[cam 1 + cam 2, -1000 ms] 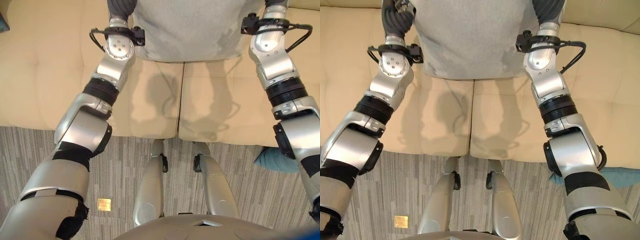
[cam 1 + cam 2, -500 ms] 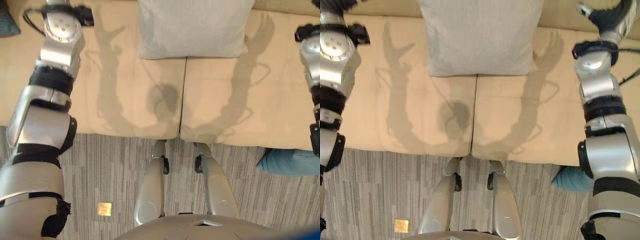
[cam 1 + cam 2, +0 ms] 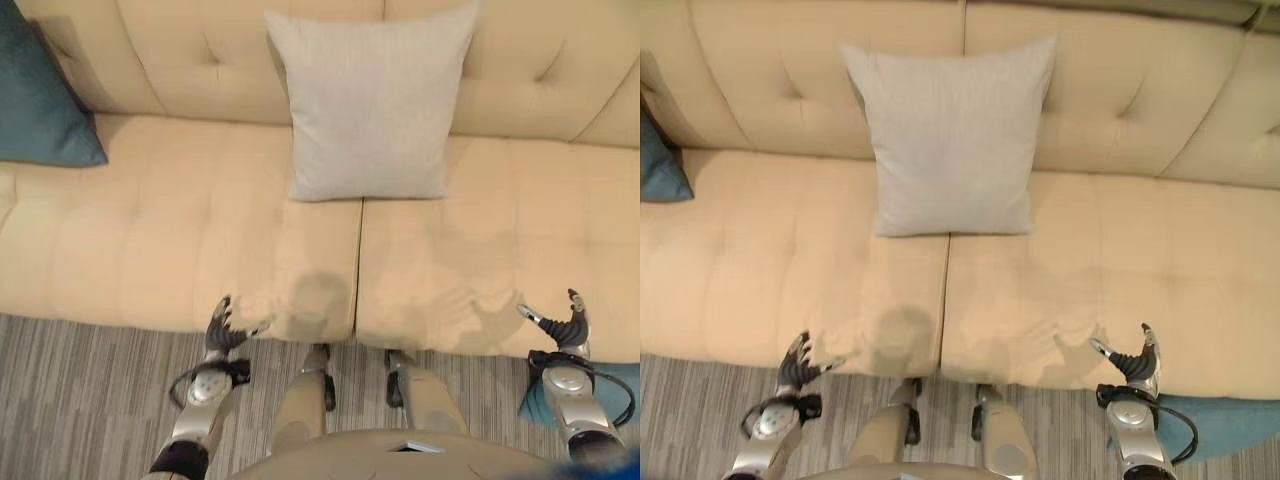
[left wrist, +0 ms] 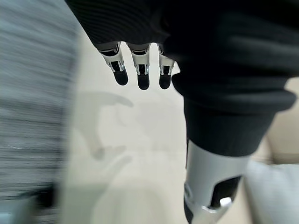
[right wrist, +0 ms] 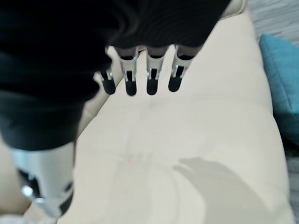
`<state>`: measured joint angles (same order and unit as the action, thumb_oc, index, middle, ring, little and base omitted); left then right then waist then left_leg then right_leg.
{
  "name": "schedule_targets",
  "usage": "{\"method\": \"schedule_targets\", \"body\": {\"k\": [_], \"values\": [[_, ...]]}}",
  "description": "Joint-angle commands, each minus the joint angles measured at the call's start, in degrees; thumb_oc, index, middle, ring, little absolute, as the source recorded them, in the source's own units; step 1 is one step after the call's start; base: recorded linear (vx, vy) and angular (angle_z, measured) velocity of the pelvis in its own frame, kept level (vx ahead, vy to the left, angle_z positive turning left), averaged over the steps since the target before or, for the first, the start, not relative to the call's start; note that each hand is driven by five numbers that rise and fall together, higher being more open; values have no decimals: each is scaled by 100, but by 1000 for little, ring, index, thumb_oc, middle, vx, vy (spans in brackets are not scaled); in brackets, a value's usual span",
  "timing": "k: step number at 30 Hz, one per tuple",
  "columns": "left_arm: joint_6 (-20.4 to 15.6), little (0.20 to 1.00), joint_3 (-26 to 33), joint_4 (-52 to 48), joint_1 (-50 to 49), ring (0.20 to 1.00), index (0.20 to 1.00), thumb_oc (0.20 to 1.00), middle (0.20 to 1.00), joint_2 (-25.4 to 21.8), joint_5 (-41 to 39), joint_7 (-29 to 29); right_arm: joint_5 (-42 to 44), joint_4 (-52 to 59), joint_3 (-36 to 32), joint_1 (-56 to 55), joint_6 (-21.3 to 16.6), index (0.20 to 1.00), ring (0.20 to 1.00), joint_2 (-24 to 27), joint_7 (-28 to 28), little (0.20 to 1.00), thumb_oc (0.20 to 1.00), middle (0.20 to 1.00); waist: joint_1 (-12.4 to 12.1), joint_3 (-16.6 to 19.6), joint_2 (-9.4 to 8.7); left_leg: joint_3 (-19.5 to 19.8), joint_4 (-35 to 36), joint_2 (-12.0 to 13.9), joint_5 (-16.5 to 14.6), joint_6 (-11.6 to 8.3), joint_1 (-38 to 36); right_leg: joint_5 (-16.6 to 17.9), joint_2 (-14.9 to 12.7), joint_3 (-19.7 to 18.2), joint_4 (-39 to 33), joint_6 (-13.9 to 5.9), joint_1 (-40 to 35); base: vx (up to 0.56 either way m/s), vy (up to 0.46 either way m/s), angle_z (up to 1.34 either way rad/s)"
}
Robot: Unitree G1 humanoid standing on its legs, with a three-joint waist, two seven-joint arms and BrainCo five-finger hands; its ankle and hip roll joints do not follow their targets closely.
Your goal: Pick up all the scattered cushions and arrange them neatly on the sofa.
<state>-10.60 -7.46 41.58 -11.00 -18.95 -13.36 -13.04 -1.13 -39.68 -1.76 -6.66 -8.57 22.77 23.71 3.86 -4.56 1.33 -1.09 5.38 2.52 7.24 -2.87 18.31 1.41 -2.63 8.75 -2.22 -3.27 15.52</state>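
- Against the sofa's backrest, at the middle where the two seat cushions meet, a light grey cushion stands upright, its lower edge resting on the seat across the seam.
- At the sofa's left end, a dark teal cushion leans into the corner between seat and backrest, well apart from the grey one.
- On the striped carpet by the sofa's front right corner, another teal cushion lies on the floor, partly behind my right arm and just beside the sofa's front edge.
- My left hand hangs at the sofa's front edge, left of the seat seam, fingers spread and relaxed, holding nothing.
- My left wrist view shows those fingers straight, side by side, with bare beige seat past them.
- My right hand hangs at the front edge of the right seat cushion, fingers loosely spread, thumb apart, holding nothing.
- My right wrist view shows its fingers straight in a row above the seat, with the floor cushion at the side.
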Motion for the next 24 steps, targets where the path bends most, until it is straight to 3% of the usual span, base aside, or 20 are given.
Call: {"method": "schedule_targets", "body": {"k": [1, 2, 4, 6, 17, 20, 23, 24], "values": [[86, 1000, -101, 766, 556, 1000, 1000, 1000, 1000, 47, 579, 311, -269, -334, 351, 414, -152, 1000, 1000, 76, -344, 1000, 1000, 1000, -11, 65, -208, -365, -38, 99, -593, -194, -527, 116, -296, -19, -239, -408, -194, 46, 5, 0], [210, 1000, -86, 1678, 460, 1000, 1000, 1000, 1000, 288, 852, 292, -482, -757, 652, 296, -116, 1000, 1000, -39, -447, 1000, 1000, 1000, -38, 90, -208, -386, -38, 117, -637, -185, -752, 44, -268, -33, -208, -380, -401, 0, 0, 0], [311, 1000, -48, 2468, 444, 1000, 1000, 1000, 1000, 493, 1106, 171, -616, -1345, 960, 265, -57, 1000, 1000, -190, -519, 1000, 1000, 1000, -56, 144, -225, -423, -38, 124, -659, -183, -938, -22, -244, -70, -192, -368, -588, 0, 0, 0], [331, 1000, -32, 2694, 481, 1000, 1000, 1000, 1000, 582, 1193, 108, -698, -1964, 1214, 230, 38, 1000, 1000, -397, -627, 1000, 1000, 1000, -93, 255, -245, -453, -49, 131, -708, -174, -1147, -102, -230, -52, -167, -345, -803, 17, -12, 2], [238, 1000, -516, 2192, 891, 1000, 1000, 1000, 1000, 575, 1024, 127, -282, -2287, 1507, 424, 91, 1000, 1000, -612, -793, 1000, 1000, 1000, -105, 341, -295, -418, -147, 271, -778, -237, -1459, -322, -57, -87, -172, -226, -1209, -42, -55, 0], [256, 1000, -636, 2149, 987, 1000, 1000, 1000, 1000, 581, 1093, 143, -159, -2286, 1513, 512, 71, 1000, 1000, -577, -773, 1000, 1000, 1000, -83, 290, -319, -353, -514, 315, -835, -247, -1279, -309, -21, -149, -204, -179, -1193, -144, -67, -1], [247, 1000, -765, 2144, 1085, 1000, 1000, 1000, 1000, 702, 1051, 143, -223, -2545, 1593, 646, 128, 1000, 1000, -544, -691, 1000, 1000, 1000, -180, -22, -463, 254, -1755, -7, -1485, -208, -865, -231, -106, -309, -56, -114, -1046, -297, -23, 0], [280, 1000, -716, 2187, 1110, 1000, 1000, 1000, 1000, 693, 1019, 177, -233, -2592, 1566, 647, 133, 1000, 1000, -542, -689, 1000, 1000, 1000, -159, 8, -483, 377, -1877, -75, -1524, -180, -883, -207, -138, -323, -49, -118, -999, -176, 74, -22]]}}
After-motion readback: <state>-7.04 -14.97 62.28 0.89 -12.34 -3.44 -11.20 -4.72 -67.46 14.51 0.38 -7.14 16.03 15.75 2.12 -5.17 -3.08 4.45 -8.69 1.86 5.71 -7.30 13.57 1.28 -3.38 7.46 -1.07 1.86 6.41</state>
